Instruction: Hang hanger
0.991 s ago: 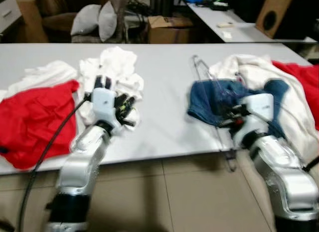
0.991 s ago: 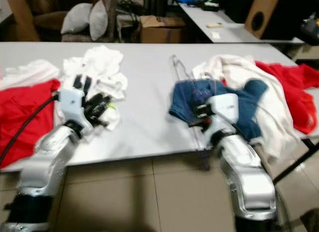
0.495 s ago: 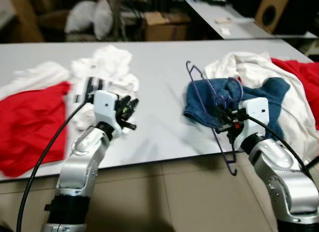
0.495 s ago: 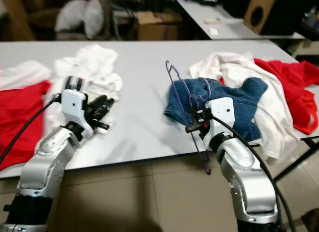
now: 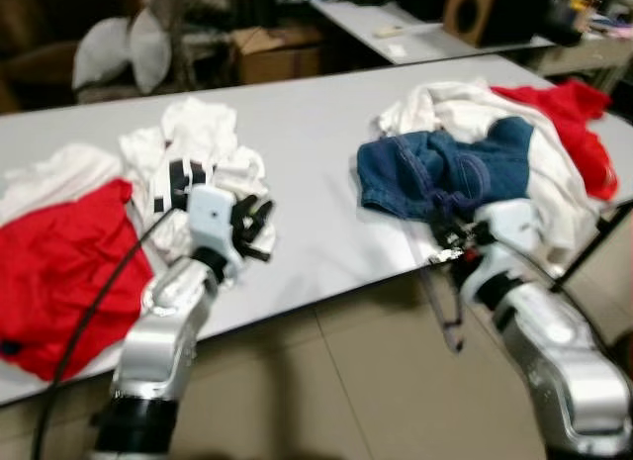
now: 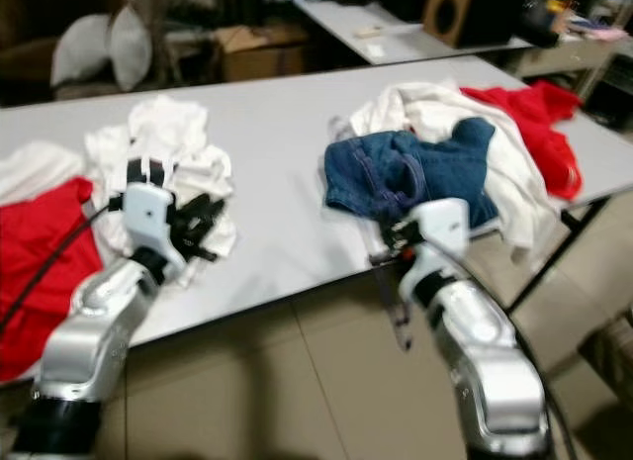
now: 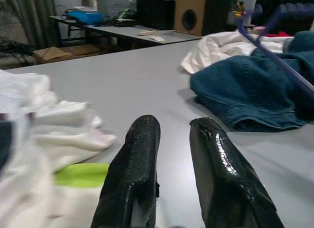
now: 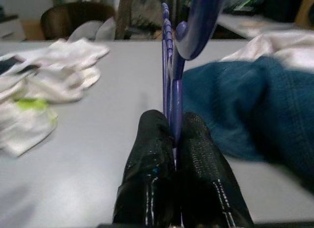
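A purple wire hanger (image 8: pixel 171 76) is clamped between the shut fingers of my right gripper (image 8: pixel 170 121). In the eye views that gripper (image 5: pixel 447 244) is at the table's front edge, just in front of a blue denim garment (image 5: pixel 435 168). The hanger's lower part (image 5: pixel 442 307) dangles below the edge over the floor. My left gripper (image 5: pixel 259 221) rests over the table beside a heap of white clothes (image 5: pixel 198 148). Its fingers (image 7: pixel 142 139) stand slightly apart with nothing between them.
A long grey table (image 5: pixel 316 124) carries a red garment (image 5: pixel 59 252) at the left and a white and red pile (image 5: pixel 554 134) at the right. Tiled floor (image 5: pixel 346 381) lies in front. Behind are boxes, cushions and another table (image 5: pixel 396 30).
The view has swung to the right. My right gripper has lowered the hanger slightly, and it still overlaps the denim. The left gripper has kept its place.
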Motion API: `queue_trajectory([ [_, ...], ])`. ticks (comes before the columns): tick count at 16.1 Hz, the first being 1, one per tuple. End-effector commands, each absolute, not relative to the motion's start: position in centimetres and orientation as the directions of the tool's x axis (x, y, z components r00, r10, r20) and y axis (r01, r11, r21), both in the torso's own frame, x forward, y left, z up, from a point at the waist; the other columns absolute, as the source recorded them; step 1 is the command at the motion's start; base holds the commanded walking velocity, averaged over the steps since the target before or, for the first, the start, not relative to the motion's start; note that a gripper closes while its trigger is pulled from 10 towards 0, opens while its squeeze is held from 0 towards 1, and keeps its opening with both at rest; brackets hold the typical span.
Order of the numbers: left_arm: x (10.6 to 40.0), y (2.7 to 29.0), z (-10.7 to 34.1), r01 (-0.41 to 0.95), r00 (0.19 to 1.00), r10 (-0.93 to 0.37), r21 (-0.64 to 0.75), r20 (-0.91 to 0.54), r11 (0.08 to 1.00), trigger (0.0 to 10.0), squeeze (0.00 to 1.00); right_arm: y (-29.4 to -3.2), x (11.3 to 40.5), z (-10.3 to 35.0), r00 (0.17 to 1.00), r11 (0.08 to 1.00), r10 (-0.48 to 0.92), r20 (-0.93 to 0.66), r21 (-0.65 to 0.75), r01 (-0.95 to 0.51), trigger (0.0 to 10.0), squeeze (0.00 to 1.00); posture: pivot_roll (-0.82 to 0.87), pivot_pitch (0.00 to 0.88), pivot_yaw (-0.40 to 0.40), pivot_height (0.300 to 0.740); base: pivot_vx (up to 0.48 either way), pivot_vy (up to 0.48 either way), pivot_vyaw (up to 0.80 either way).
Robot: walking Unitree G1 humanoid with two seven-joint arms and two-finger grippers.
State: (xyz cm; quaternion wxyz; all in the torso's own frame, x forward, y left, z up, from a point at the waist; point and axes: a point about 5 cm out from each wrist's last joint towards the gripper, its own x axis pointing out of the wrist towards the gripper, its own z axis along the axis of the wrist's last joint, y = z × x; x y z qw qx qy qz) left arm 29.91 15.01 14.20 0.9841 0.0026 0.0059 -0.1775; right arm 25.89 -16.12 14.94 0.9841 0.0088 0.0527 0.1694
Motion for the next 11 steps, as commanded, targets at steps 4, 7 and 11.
queue_trajectory([
  [4, 29.4, 14.6, 13.5, 0.303, 0.953, -0.303, 0.003, -0.008, 0.953, 10.0, 0.00, -17.9, 25.8, 15.6, 0.938, 0.941, 0.334, -0.096, -0.031, -0.338, 10.0, 0.00, -0.04, 0.000, -0.017, 0.740, 0.000, 0.000, 0.00],
  [7, 29.7, 15.4, 13.1, 0.232, 0.971, -0.232, -0.003, -0.052, 0.973, 10.0, 0.00, -18.8, 25.3, 15.1, 0.922, 0.920, 0.361, -0.142, -0.109, -0.377, 10.0, 0.00, -0.04, 0.000, -0.020, 0.740, 0.000, 0.000, 0.00],
  [11, 31.4, 18.2, 13.6, 0.144, 0.987, -0.137, 0.086, -0.079, 0.986, 10.0, 1.00, -19.4, 25.2, 15.7, 0.882, 0.875, 0.439, -0.170, -0.144, -0.463, 10.0, 0.00, -0.05, 0.000, -0.012, 0.740, 0.000, 0.000, 0.00],
])
